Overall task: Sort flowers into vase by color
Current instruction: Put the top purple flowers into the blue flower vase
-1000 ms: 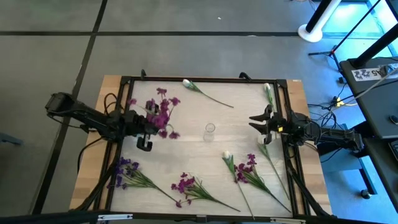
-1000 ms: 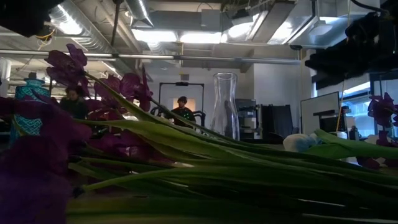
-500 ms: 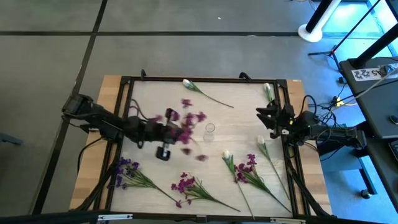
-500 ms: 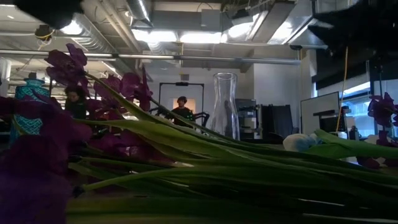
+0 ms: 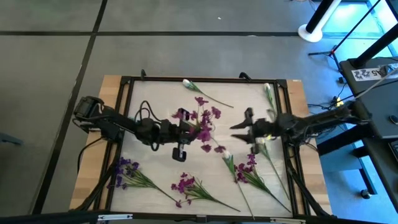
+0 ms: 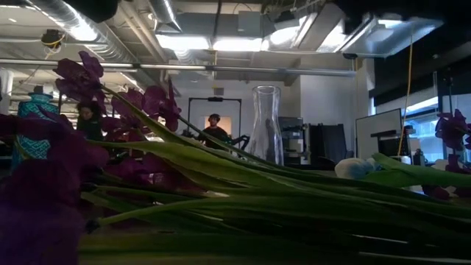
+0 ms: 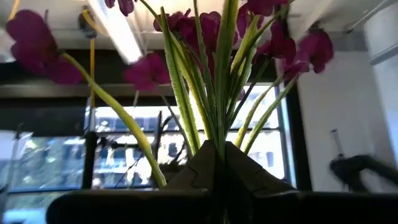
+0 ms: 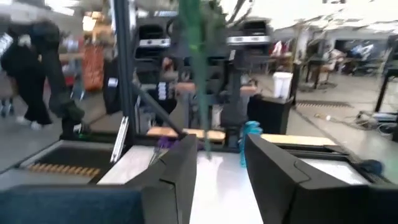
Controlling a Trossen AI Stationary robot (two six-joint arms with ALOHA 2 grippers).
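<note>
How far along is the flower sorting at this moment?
Nothing is sorted yet: the glass vase stands empty. In hand: the left gripper holds a purple bunch above the table's middle, while the right gripper is open nearby. Left: two purple bunches at the near edge, another by the white tulips.

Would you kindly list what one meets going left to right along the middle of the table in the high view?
Left gripper shut on a purple flower bunch → right gripper, fingers open → a white tulip near the right edge.
</note>
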